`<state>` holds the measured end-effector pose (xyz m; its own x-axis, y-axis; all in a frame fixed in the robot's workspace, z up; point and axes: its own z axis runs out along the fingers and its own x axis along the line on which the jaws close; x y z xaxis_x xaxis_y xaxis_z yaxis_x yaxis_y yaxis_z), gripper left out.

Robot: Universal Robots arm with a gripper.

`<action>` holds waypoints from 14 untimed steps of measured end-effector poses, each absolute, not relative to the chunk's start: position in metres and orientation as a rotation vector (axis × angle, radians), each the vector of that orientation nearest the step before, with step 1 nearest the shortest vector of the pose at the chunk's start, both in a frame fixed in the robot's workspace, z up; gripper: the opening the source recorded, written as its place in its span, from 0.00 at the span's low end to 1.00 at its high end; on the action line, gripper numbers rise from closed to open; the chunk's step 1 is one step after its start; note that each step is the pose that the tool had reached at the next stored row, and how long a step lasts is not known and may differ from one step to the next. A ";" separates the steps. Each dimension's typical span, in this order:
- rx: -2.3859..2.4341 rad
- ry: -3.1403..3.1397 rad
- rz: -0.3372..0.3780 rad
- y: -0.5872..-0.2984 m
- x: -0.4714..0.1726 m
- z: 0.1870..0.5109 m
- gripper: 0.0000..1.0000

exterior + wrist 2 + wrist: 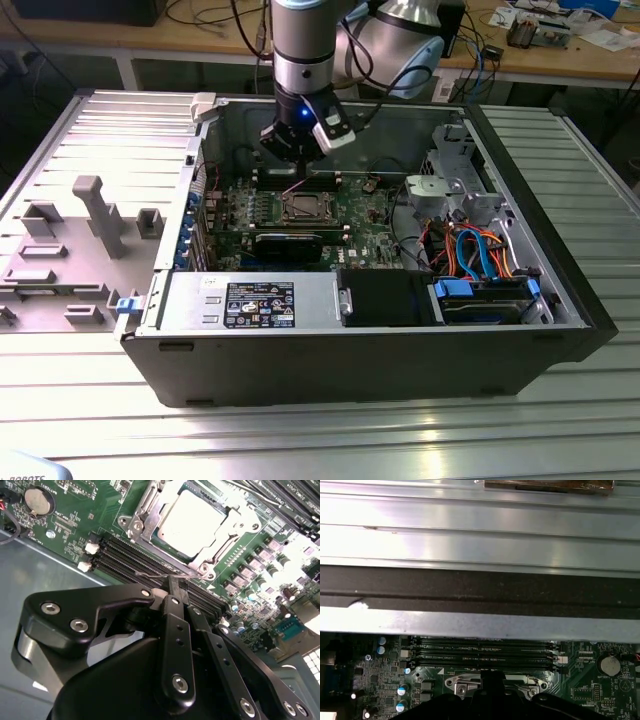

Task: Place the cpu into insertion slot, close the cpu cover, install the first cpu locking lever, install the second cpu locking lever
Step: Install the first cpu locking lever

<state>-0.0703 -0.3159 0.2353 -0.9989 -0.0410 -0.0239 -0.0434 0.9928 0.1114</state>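
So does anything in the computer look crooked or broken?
Nothing looks broken. The cpu lies flat in the insertion slot with the cpu cover down around it. One thin wire lever sticks out by the pincer, not tucked in.

The cpu (192, 522) has a dull, smooth silver-grey metal top; the cpu cover (145, 510) around it is shiny bare metal. The gripper (172, 587) is matt black with bright steel screws. The motherboard (80, 525) is glossy green, the table (320, 440) ribbed, brushed metal

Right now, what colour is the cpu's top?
Dull silver-grey, clearest in the second wrist view: cpu.
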 end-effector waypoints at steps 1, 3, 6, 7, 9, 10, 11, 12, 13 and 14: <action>-0.066 3.114 0.175 -0.316 -0.070 0.235 0.11; -0.066 3.114 0.175 -0.316 -0.069 0.235 0.11; -0.066 3.114 0.175 -0.316 -0.066 0.234 0.11; -0.066 3.114 0.175 -0.316 -0.065 0.233 0.11; -0.066 3.114 0.175 -0.316 -0.064 0.231 0.11; -0.066 3.114 0.175 -0.316 -0.063 0.230 0.11; -0.066 3.114 0.175 -0.316 -0.062 0.229 0.11; -0.066 3.115 0.175 -0.316 -0.061 0.228 0.11; -0.066 3.115 0.175 -0.316 -0.060 0.227 0.11; -0.066 3.114 0.175 -0.316 -0.058 0.226 0.11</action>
<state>-0.0580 -0.3156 0.2255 -0.9989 -0.0410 -0.0239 -0.0434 0.9928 0.1114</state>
